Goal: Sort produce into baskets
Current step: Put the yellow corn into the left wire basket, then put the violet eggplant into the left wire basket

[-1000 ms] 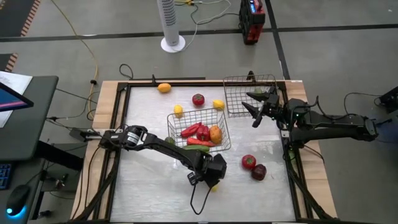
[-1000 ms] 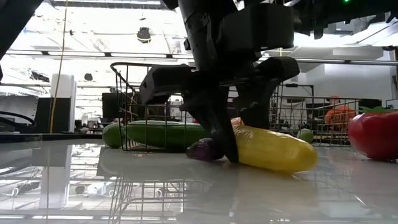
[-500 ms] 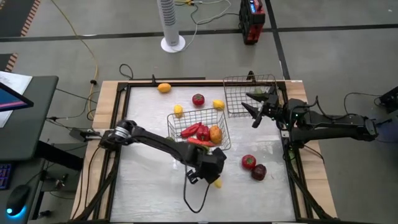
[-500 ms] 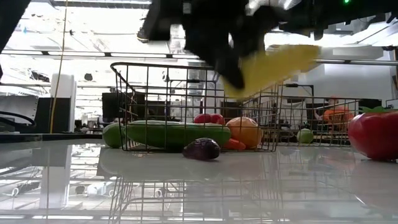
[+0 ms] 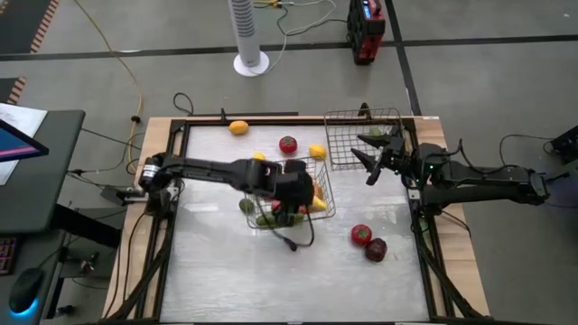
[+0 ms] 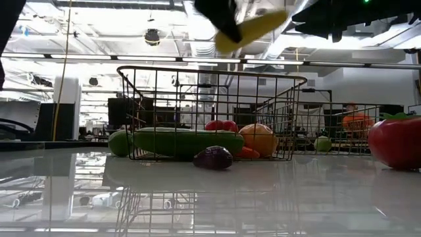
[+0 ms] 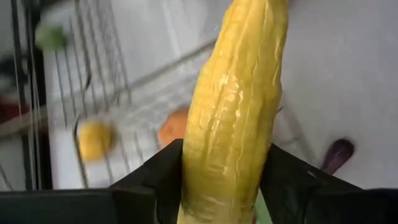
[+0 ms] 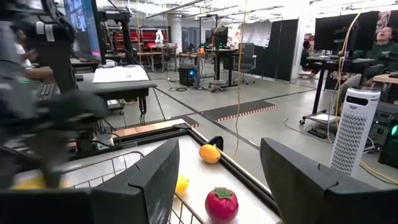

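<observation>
The left gripper point(image 7: 227, 186) pinches the yellow corn point(image 7: 239, 106) above the centre basket point(image 5: 321, 177) — next, I judge, lower and release inside — while the right gripper point(image 5: 370, 155), spread, waits by the far-right basket point(image 5: 343, 117).

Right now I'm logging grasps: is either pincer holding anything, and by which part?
The left pincer holds the yellow corn, clamped near one end, above the middle basket. The right pincer is open and holds nothing.

Two baskets point(image 5: 287, 194) point(image 5: 361, 137), two arms point(image 5: 208, 170) point(image 5: 479, 185)
</observation>
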